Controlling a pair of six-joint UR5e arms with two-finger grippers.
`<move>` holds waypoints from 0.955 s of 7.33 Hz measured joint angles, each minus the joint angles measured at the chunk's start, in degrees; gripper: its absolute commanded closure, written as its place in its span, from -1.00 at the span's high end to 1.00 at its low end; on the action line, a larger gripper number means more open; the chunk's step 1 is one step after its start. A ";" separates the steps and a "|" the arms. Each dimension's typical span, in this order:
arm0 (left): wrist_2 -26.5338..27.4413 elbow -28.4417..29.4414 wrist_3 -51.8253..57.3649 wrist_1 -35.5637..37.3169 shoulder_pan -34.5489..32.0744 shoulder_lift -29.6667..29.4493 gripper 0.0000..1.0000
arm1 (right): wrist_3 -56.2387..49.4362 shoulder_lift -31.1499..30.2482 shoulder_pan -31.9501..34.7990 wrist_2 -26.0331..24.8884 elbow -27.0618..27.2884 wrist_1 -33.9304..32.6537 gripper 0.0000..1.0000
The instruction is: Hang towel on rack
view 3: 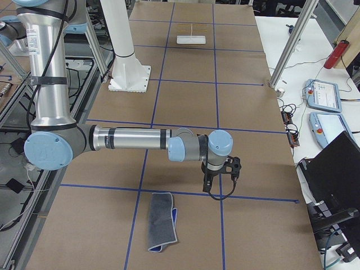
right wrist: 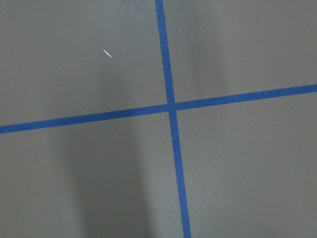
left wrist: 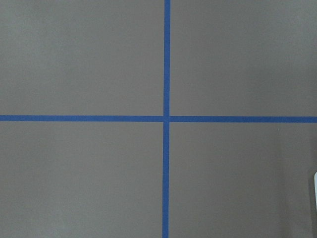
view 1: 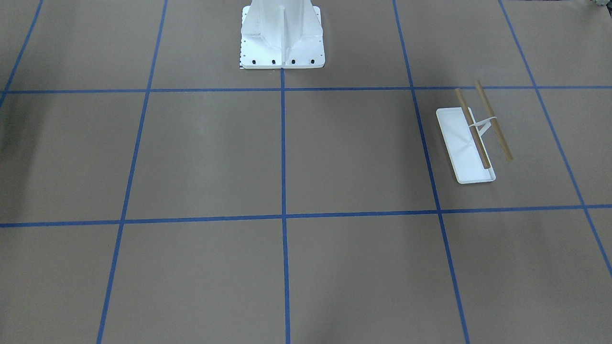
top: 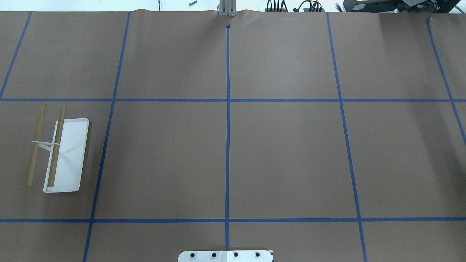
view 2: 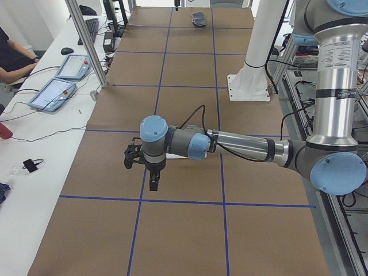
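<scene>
The towel (view 3: 162, 222) lies folded on the brown table at its right end, dark grey with a blue edge showing; it also shows small and far off in the exterior left view (view 2: 198, 19). The rack (top: 67, 149), a white tray base with two brown rods, stands empty at the table's left side (view 1: 466, 143), and far back in the exterior right view (view 3: 191, 34). My right gripper (view 3: 207, 183) hangs over the table just beyond the towel. My left gripper (view 2: 153, 183) hangs over a tape crossing. I cannot tell whether either gripper is open or shut.
The white bolted robot pedestal (view 1: 282, 38) stands at the robot's edge of the table. Blue tape lines (top: 228, 145) divide the brown table cover. Operator desks with tablets (view 2: 57, 92) and metal posts (view 3: 289, 45) line the far side.
</scene>
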 measured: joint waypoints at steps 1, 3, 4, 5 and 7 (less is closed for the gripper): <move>-0.04 -0.01 -0.01 -0.03 0.00 0.02 0.98 | -0.43 -2.35 -0.75 -0.14 -1.14 4.43 1.00; -0.06 -0.05 0.15 -0.09 0.00 0.02 0.98 | -0.15 -7.53 -3.08 -0.02 -2.35 12.55 1.00; -0.06 -0.07 0.26 -0.09 0.00 0.02 0.98 | 0.08 -8.72 -4.10 0.24 -2.90 13.83 1.00; -0.06 -0.10 0.36 -0.10 0.01 0.00 0.98 | 0.51 -9.35 -5.36 0.38 -3.54 14.20 1.00; -0.06 -0.11 0.52 -0.20 0.02 -0.04 0.98 | 1.49 -10.21 -8.69 0.22 -4.03 14.18 1.00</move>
